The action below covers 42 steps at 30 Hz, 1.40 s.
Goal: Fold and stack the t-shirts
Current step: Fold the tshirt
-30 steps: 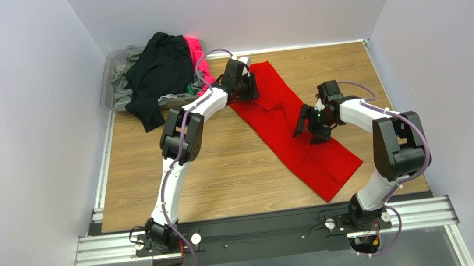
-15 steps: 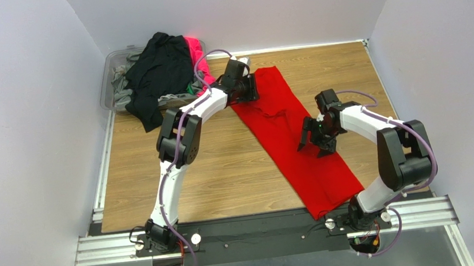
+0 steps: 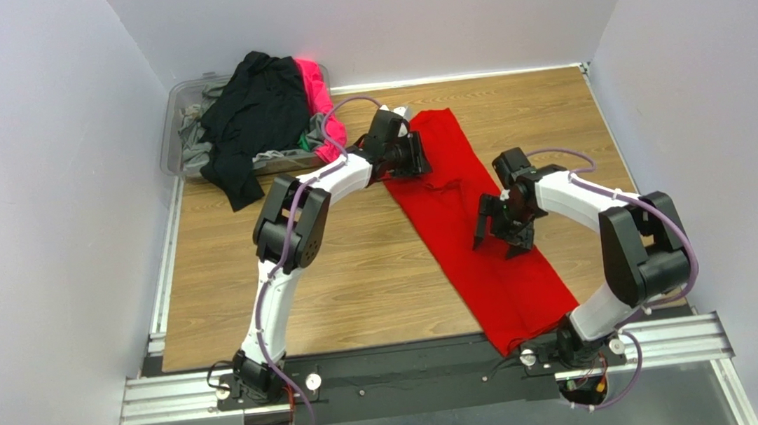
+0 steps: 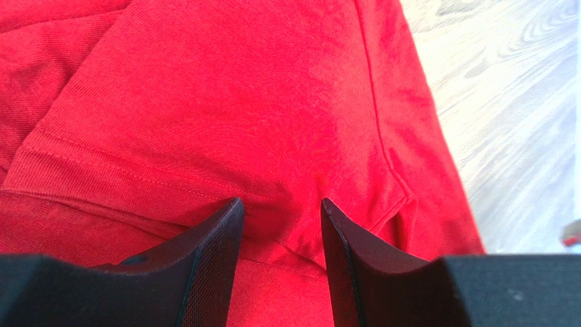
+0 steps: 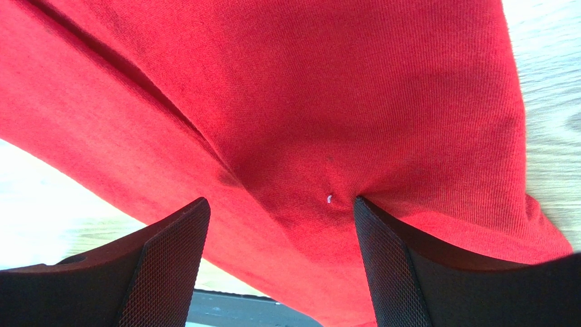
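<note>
A bright red t-shirt point(image 3: 463, 219) lies on the wooden table as a long narrow strip, running from the far middle down to the near rail. My left gripper point(image 3: 417, 154) rests on its far end. In the left wrist view my left gripper point(image 4: 278, 203) is open, its tips on the cloth beside a sleeve hem point(image 4: 136, 178) and nothing pinched. My right gripper point(image 3: 499, 237) sits on the strip's middle. Its jaws point(image 5: 281, 203) stand wide open, one fingertip point(image 5: 365, 208) pressing into the red t-shirt point(image 5: 307, 102).
A clear bin point(image 3: 173, 128) at the far left holds a heap of t-shirts: black point(image 3: 251, 115), hot pink point(image 3: 315, 82), grey point(image 3: 198, 136), a bit of green point(image 3: 304, 139). White walls close in on three sides. The metal rail point(image 3: 421, 369) runs along the near edge.
The red strip has swung round; its near end now lies closer to the rail and further left. My right gripper moved left and nearer with it; my left gripper shifted slightly right.
</note>
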Each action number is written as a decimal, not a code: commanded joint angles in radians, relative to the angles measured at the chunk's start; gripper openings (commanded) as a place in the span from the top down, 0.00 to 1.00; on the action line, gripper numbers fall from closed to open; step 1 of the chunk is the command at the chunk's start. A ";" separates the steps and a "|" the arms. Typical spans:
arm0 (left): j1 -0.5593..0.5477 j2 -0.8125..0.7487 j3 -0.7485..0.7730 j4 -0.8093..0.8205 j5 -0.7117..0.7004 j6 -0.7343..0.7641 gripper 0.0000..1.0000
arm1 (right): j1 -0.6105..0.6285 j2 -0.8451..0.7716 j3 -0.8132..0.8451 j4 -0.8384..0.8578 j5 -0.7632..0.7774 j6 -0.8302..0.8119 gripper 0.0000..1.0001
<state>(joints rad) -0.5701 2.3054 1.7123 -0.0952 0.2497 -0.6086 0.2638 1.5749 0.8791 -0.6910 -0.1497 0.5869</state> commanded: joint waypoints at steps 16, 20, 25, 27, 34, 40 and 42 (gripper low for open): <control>0.096 0.134 0.132 -0.051 0.074 -0.017 0.46 | 0.167 0.275 0.253 0.031 -0.062 0.148 0.15; 0.104 0.160 0.188 -0.078 0.072 -0.011 0.46 | 0.201 0.300 0.300 0.036 -0.054 0.166 0.15; 0.105 0.172 0.276 -0.110 0.062 0.027 0.46 | 0.242 0.294 0.348 0.031 -0.031 0.159 0.15; 0.105 0.152 0.277 -0.107 0.053 0.041 0.45 | 0.249 0.281 0.365 0.031 -0.018 0.142 0.14; 0.096 -0.044 0.231 -0.078 -0.026 0.093 0.44 | 0.252 0.179 0.402 0.004 0.085 0.077 0.12; 0.061 -0.193 0.184 -0.081 -0.085 0.128 0.43 | 0.252 0.077 0.354 0.001 0.124 0.059 0.12; 0.046 -0.270 0.146 -0.083 -0.116 0.133 0.43 | 0.252 0.038 0.316 -0.001 0.136 0.053 0.12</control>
<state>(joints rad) -0.4892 2.1750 1.9076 -0.1837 0.2096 -0.5156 0.5114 1.6752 1.2419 -0.6876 -0.0799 0.6666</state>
